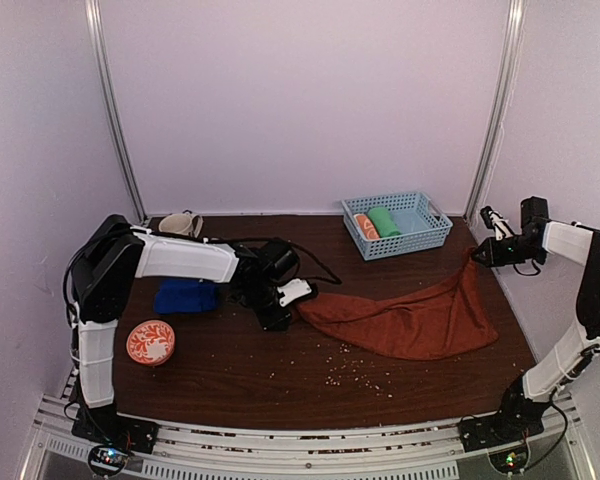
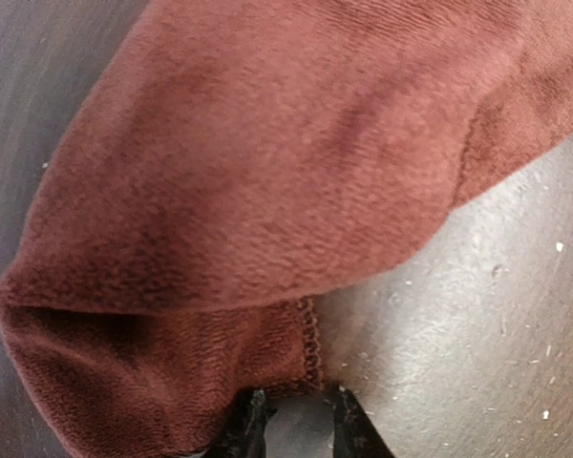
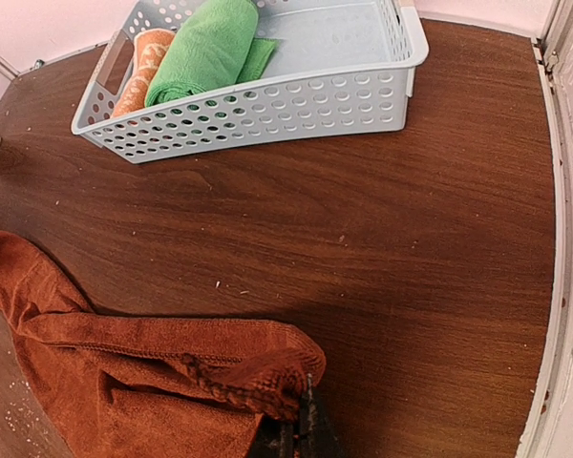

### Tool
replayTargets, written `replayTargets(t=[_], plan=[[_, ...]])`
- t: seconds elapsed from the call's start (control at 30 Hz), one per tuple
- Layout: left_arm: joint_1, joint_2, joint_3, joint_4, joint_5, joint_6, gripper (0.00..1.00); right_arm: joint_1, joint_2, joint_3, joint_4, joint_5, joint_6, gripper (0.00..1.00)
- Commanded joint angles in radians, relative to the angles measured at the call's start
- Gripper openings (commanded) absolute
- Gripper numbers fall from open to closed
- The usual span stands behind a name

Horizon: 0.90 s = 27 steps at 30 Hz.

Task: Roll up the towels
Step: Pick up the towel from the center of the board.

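Right gripper (image 3: 298,431) clamped on one corner of the rust-brown towel (image 1: 410,320), held up off the table (image 1: 280,385). Left gripper (image 2: 301,427) narrow at the opposite hem, grip unclear. Towel spread slack, unrolled. Blue towel (image 1: 185,296) bunched far left, not rolled. Judged: both rolls outstanding.

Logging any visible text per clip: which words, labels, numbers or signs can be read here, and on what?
None: no readable text on the basket, the green roll, the orange roll, the brown towel, the blue towel or the plate, which shows only a pattern.
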Motion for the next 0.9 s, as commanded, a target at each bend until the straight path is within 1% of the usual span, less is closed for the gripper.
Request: replayTargets(t=[0.0,0.1,0.17,0.27,0.33,0.47,0.6,0.67,0.7,0.73,0.77,0.87], plan=[[-0.001,-0.014,0.017,0.012,-0.057,0.012,0.23,0.005,0.011,-0.002,0.011,-0.013,0.001,0.0],[-0.018,-0.088,-0.038,0.073,-0.018,0.05,0.22,0.005,0.01,-0.003,0.013,-0.014,0.003,0.0],[-0.018,-0.099,-0.047,0.092,-0.008,0.049,0.23,0.005,0.013,-0.003,0.014,-0.016,0.004,0.0],[-0.019,-0.052,-0.02,0.069,-0.044,0.033,0.3,0.005,0.013,0.001,0.011,-0.018,0.006,0.0],[-0.018,-0.034,-0.019,0.078,-0.038,0.028,0.31,0.004,0.012,0.002,0.011,-0.019,0.007,0.0],[-0.018,-0.005,-0.023,0.097,-0.006,0.027,0.32,0.005,0.008,-0.002,0.011,-0.017,0.005,0.0],[-0.018,0.044,-0.031,0.096,-0.018,0.017,0.32,0.005,0.0,-0.009,0.013,-0.032,0.004,0.0],[-0.017,0.081,-0.034,0.067,-0.021,0.009,0.31,0.005,-0.004,-0.01,0.012,-0.04,0.004,0.0],[-0.018,0.1,-0.041,0.055,-0.019,0.0,0.3,0.005,-0.006,-0.009,0.011,-0.042,0.002,0.0],[-0.019,0.105,-0.053,0.05,-0.017,-0.007,0.27,0.005,-0.009,-0.01,0.012,-0.041,0.003,0.0],[-0.018,0.105,-0.068,0.05,-0.018,-0.01,0.21,0.005,-0.01,-0.009,0.011,-0.043,0.003,0.0],[-0.018,0.072,-0.096,0.047,-0.024,-0.022,0.01,0.004,-0.01,-0.006,0.009,-0.045,0.003,0.0]])
